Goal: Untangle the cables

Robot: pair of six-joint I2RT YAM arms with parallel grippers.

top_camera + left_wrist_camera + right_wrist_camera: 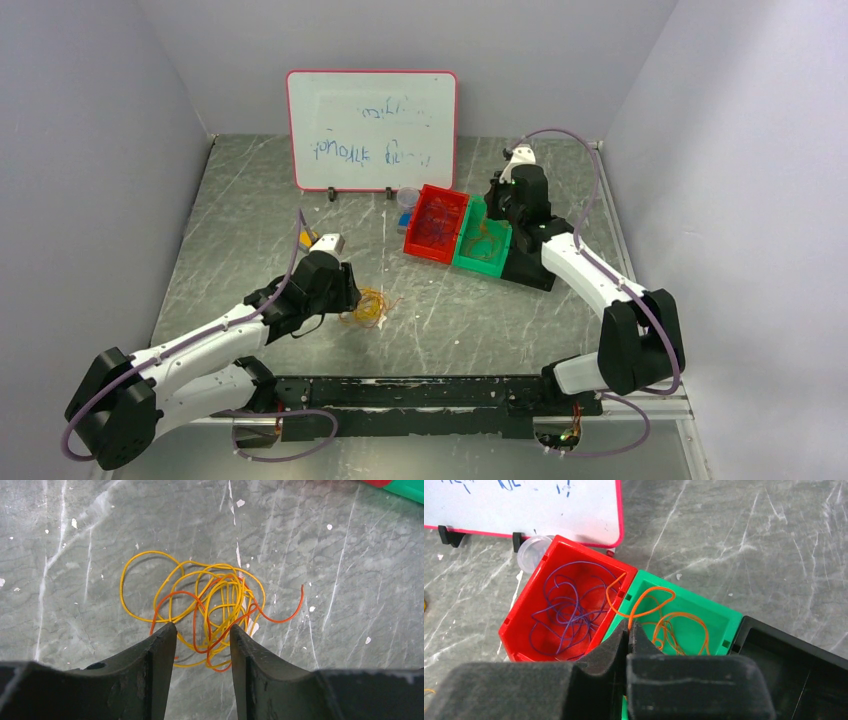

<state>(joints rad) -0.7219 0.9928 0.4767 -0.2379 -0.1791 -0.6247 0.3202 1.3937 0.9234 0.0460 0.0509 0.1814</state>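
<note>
A small tangle of yellow and red-orange cables [222, 587] lies on the grey table, seen from above as a loopy clump [368, 306]. My left gripper [202, 626] hangs over its near edge, open, with strands showing in the gap and nothing gripped; from the top view it [345, 290] sits just left of the clump. My right gripper [629, 625] is over the green bin [719, 611], shut on an orange cable [684, 614] that loops down into that bin. Purple cables [569, 605] lie in the red bin [519, 617].
Red bin [437, 222], green bin [483, 255] and a black bin [530, 270] stand side by side at the right. A whiteboard [372, 128] stands at the back with a clear cup [408, 196] in front. Small objects [320, 240] lie behind the left gripper.
</note>
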